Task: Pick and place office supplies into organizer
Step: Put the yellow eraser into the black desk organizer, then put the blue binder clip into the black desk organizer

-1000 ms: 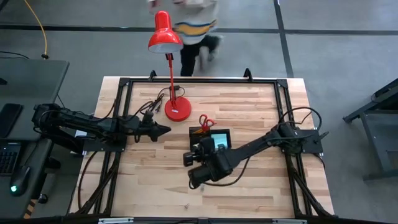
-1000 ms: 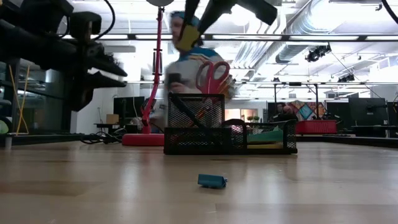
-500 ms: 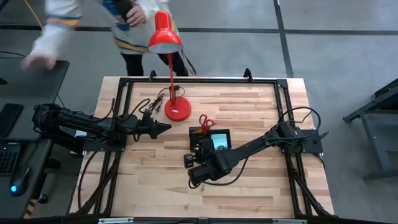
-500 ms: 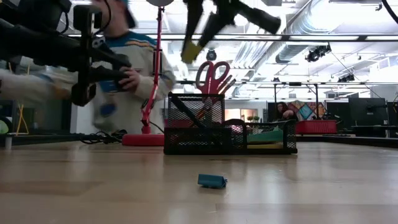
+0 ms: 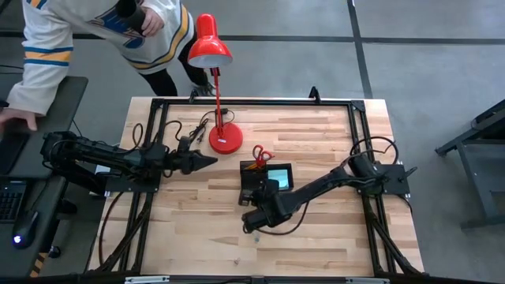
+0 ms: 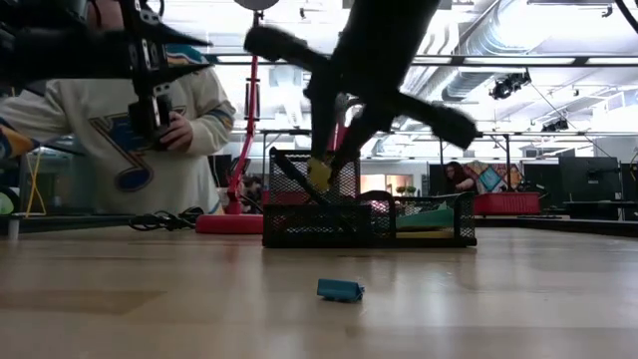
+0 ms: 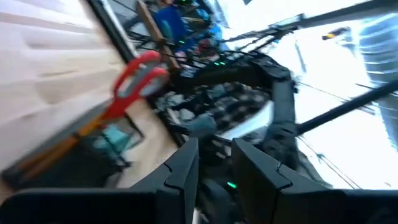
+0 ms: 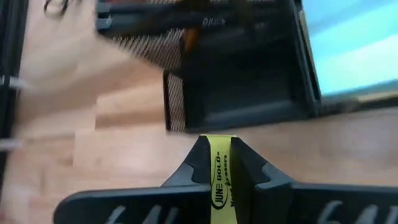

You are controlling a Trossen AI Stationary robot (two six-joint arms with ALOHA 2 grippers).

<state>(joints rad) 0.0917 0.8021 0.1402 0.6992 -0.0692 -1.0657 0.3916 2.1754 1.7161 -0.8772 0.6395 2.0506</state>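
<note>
Person has moved from behind the lamp to the far left corner, off the table. No effect on the task.

Left gripper has risen: it hovers over bare wood left of the organizer. Its wrist view shows a narrow gap between the jaws with nothing in it.

Organizer contents unchanged. Scissors and a pencil stand in the tall section, teal pad lies in the low one.

The other change is the right gripper. A second ago it was high above the organizer in the low view; now it has dropped to about rim height of the tall section. In the high view it is still at the organizer's near left corner. Jaws are clamped on the yellow block, which sticks out past the fingertips. The wrist view looks down at the mesh wall and a dark open compartment just ahead.

My read: it's mid-descent on the place step, block not yet released. The low view can't tell me whether the block is over the compartment or still just short of the wall. Clipping the rim is the risk.

A small teal piece lies loose on the table, well in front of the organizer. Probably still to be picked.
</note>
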